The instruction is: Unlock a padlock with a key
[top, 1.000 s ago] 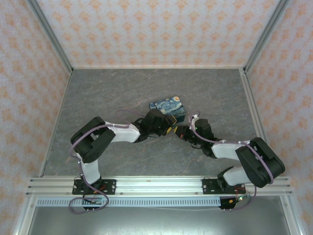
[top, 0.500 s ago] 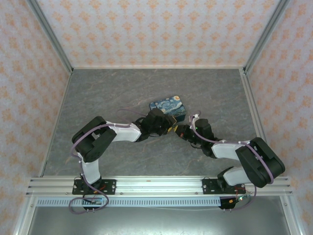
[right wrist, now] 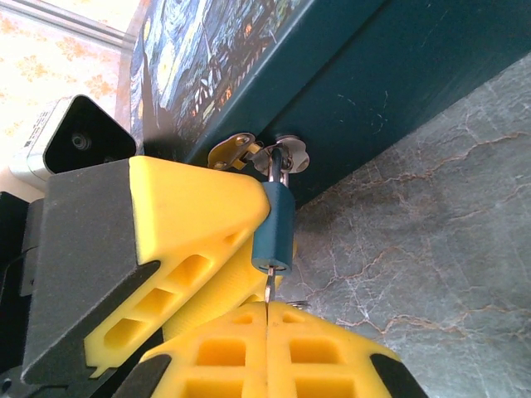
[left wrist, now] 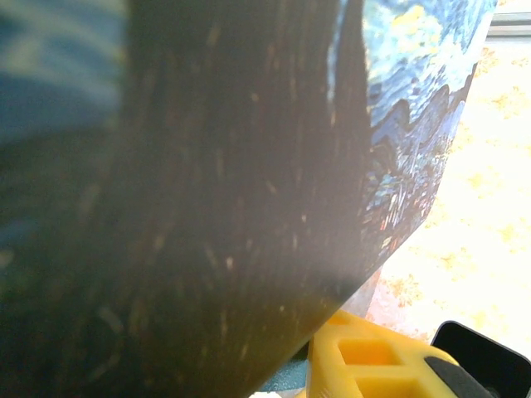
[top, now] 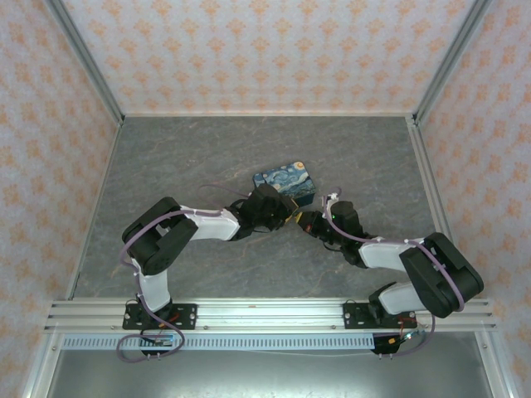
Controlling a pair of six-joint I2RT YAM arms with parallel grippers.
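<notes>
- The padlock [right wrist: 274, 230] is hanging from a metal hasp [right wrist: 249, 152] on the lower edge of the starry-night box [right wrist: 365, 75], its shackle [right wrist: 280, 170] passing through the hasp ring and its teal-blue body pointing down just above the grey counter [right wrist: 415, 249].
- The right tool [right wrist: 268, 336] is pressing its two yellow fingers [right wrist: 332, 356] together on the key [right wrist: 268, 290]; only the key's thin metal blade is showing, running straight up from the seam between them into the bottom of the lock body.
- The left tool [top: 280, 213] is sitting against the box's near side. One of its yellow fingers [right wrist: 195, 220] is lying right alongside the padlock's left face, apparently touching it.
- Whether the left tool is pinching the lock or merely bracing it cannot be told.
- From above, the box [top: 285, 184] is lying at mid-counter, and the two tools are meeting tip to tip just in front of it, the right tool [top: 307, 222] coming in from the right.
</notes>
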